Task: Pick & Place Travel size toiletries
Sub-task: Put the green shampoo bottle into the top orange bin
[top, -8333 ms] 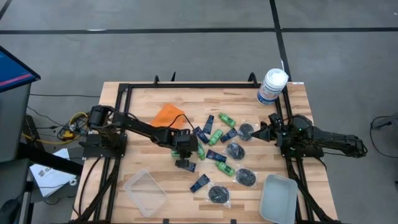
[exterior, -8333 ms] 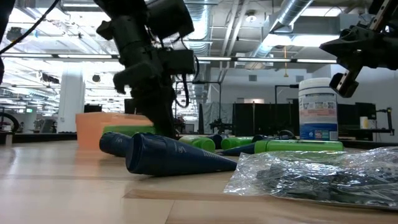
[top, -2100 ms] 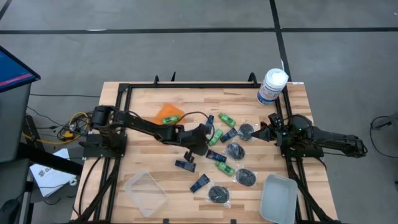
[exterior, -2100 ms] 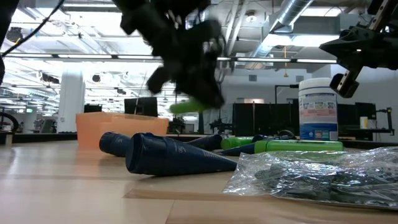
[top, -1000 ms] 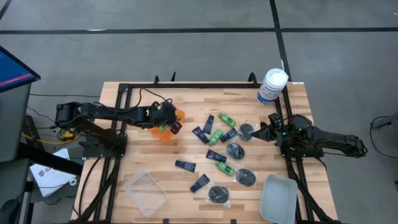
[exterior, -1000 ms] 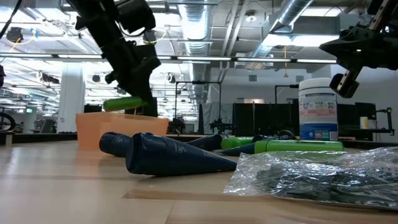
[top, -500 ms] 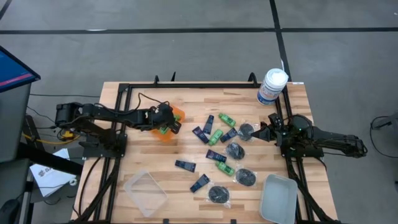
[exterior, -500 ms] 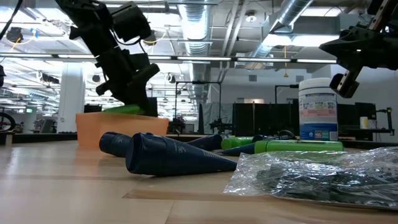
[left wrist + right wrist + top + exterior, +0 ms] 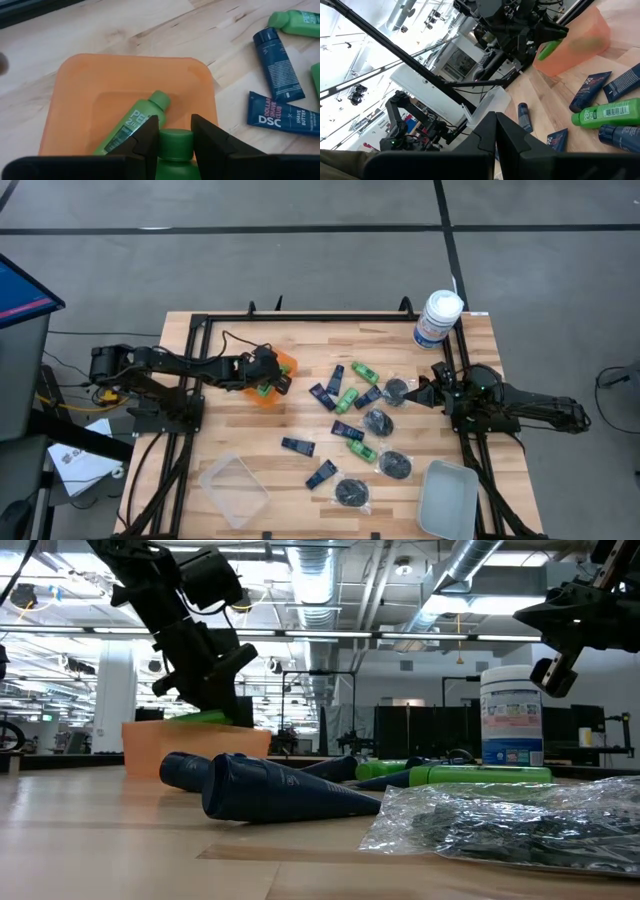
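My left gripper (image 9: 264,383) hangs over an orange tray (image 9: 284,366) at the table's far left, shut on a small green bottle (image 9: 200,717). A second green bottle (image 9: 131,126) lies flat in the tray (image 9: 90,100). More green bottles (image 9: 347,396), navy tubes (image 9: 335,378) and black pieces in clear packets (image 9: 378,420) lie scattered mid-table. My right gripper (image 9: 424,393) waits shut at the right edge, holding nothing. My left gripper pinches the green bottle between its two fingers (image 9: 145,142), with the bottle's capped end (image 9: 175,144) sticking out past them. The fingers slant down from the table's left side. The bottle lies almost level at the height of the tray's rim (image 9: 190,726), above the bottle inside.
A large white canister (image 9: 437,318) stands at the far right corner. A clear container (image 9: 233,488) sits near the front left, a pale grey tray (image 9: 447,498) near the front right. Black frame rails (image 9: 300,317) run along the table's edges.
My left gripper has risen a little, moved over the orange tray and rolled its wrist, keeping its hold. The green bottle has come up from mid-table to about rim height.
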Controlling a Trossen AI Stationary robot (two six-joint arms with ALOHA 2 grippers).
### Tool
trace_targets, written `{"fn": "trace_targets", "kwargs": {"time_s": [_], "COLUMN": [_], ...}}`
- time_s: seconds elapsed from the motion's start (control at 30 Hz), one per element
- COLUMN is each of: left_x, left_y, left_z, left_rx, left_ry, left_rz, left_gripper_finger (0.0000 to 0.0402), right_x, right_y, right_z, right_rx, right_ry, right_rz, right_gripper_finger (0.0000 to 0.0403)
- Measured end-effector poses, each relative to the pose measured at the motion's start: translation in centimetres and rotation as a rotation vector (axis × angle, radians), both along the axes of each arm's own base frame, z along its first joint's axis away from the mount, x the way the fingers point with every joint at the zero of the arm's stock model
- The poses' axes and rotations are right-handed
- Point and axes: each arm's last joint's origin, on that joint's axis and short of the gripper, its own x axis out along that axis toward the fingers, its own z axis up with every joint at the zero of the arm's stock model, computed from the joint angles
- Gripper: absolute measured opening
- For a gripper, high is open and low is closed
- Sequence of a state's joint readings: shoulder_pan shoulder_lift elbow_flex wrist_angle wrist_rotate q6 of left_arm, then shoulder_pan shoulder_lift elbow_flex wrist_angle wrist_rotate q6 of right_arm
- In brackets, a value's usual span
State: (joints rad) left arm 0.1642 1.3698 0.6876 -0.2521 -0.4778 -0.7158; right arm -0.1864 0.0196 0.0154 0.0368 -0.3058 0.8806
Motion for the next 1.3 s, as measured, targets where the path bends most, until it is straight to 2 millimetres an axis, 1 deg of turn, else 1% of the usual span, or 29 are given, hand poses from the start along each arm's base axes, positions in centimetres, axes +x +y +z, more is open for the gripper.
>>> {"fn": "trace_targets", "kwargs": {"time_s": [0.13, 0.2, 0.4, 0.63, 0.73, 0.93, 1.13, 1.23, 1.3], "left_x": [0.1, 0.5, 0.9, 1.1, 1.1, 1.2, 1.2, 1.1, 1.0], "left_y": [0.0, 0.1, 0.0, 0.1, 0.0, 0.0, 0.0, -0.1, -0.1], "left_z": [-0.5, -0.8, -2.3, -2.6, -2.6, -2.6, -2.4, -1.4, -0.1], "left_rx": [-0.006, -0.007, -0.050, -0.053, -0.058, -0.060, -0.065, -0.073, -0.064], "left_ry": [0.018, 0.010, 0.062, 0.067, 0.063, 0.060, 0.051, -0.001, -0.041], "left_rz": [-0.002, -0.003, -0.027, -0.028, -0.032, -0.034, -0.038, -0.056, -0.092], "left_gripper_finger": [0.0090, 0.0090, 0.0091, 0.0091, 0.0096, 0.0127, 0.0140, 0.0150, 0.0160], "right_x": [0.0, 0.0, 0.0, 0.0, 0.0, 0.0, 0.0, 0.0, 0.0], "right_y": [0.0, 0.0, 0.0, 0.0, 0.0, 0.0, 0.0, 0.0, 0.0], "right_z": [0.0, 0.0, 0.0, 0.0, 0.0, 0.0, 0.0, 0.0, 0.0], "right_rx": [0.000, 0.000, 0.002, 0.002, 0.002, 0.002, 0.001, 0.002, 0.002], "right_ry": [0.000, 0.000, 0.000, 0.000, 0.000, 0.000, 0.000, 0.000, -0.001], "right_rz": [0.000, 0.000, 0.000, 0.000, 0.000, 0.000, 0.000, 0.000, 0.000], "right_gripper_finger": [0.0000, 0.0000, 0.0000, 0.0000, 0.0000, 0.0000, 0.0000, 0.0000, 0.0000]}}
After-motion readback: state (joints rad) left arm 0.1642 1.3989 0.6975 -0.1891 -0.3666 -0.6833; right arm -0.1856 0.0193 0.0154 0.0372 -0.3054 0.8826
